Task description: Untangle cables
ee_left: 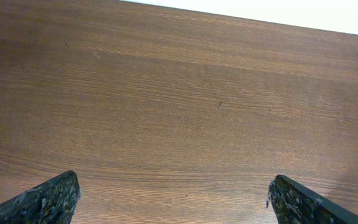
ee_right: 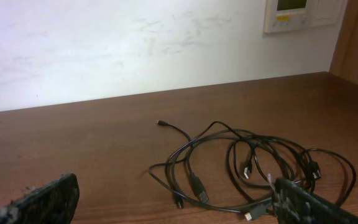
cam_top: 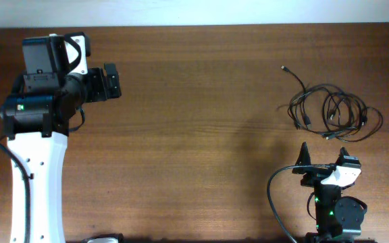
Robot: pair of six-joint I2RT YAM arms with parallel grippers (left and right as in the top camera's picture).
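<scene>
Black cables (cam_top: 333, 111) lay looped in one tangle on the table's (cam_top: 201, 135) right side, untouched; we judged the untangling not yet begun. Our right gripper (cam_top: 323, 150) stood near them, jaws spread and empty; our left gripper (cam_top: 115, 82), likewise spread, sat well apart.
</scene>
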